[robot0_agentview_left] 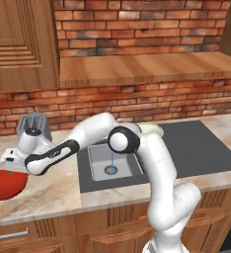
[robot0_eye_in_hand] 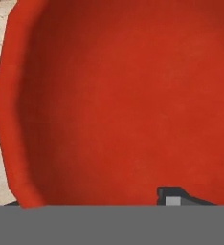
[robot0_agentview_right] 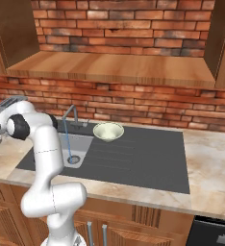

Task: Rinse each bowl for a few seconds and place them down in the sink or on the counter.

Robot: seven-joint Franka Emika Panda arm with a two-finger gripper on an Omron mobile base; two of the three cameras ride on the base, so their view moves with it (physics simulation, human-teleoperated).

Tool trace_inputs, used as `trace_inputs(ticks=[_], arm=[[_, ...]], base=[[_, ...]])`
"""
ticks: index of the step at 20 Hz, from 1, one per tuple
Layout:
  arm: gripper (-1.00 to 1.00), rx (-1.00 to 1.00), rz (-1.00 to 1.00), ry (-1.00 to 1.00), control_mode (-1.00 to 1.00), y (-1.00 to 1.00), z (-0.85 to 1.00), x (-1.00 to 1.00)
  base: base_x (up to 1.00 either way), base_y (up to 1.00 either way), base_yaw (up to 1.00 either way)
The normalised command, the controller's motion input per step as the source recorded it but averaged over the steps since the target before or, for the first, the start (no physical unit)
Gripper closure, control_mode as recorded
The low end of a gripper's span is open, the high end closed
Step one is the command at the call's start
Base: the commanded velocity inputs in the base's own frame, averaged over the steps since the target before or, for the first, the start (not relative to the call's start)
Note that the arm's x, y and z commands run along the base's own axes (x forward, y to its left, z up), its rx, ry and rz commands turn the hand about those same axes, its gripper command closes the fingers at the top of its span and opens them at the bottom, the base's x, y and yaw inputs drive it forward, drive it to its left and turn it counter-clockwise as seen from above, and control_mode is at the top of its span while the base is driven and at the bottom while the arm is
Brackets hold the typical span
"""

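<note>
Gripper [robot0_agentview_left: 10, 170] sits right down on the red bowl [robot0_agentview_left: 6, 184], left of the sink [robot0_agentview_left: 152, 153] on the counter [robot0_agentview_left: 48, 192]; I cannot tell how its jaws stand. Cream bowl [robot0_agentview_right: 108, 131] rests on the sink's drainboard, water running from the faucet [robot0_agentview_right: 71, 116].

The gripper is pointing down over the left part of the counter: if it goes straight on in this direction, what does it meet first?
Most likely the red bowl: the hand view looks straight into its inside, very close. One fingertip already shows over the bowl's floor, though whether it touches is unclear.
</note>
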Motion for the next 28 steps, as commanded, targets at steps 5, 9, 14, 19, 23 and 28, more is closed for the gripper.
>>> trace_inputs(ticks=[5,9,14,19,23,28], arm=[[1.00,-0.15,0.17,0.00,-1.00,0.11,-0.20,-0.34],[1.00,-0.11,0.13,0.00,-1.00,0.05,-0.04,-0.17],[1.00,-0.08,0.09,-0.05,-1.00,0.00,0.16,-0.17],[1.00,0.00,0.01,-0.13,-1.00,-0.05,0.21,-0.54],[1.00,0.05,-0.05,-0.19,-1.00,-0.03,0.05,-0.86],[1.00,0.07,-0.06,-0.21,-1.00,-0.08,0.03,-0.90]], base=[[0.00,0.00,0.00],[0.00,0.00,0.00],[0.00,0.00,0.00],[0.00,0.00,0.00],[0.00,0.00,0.00],[0.00,0.00,0.00]])
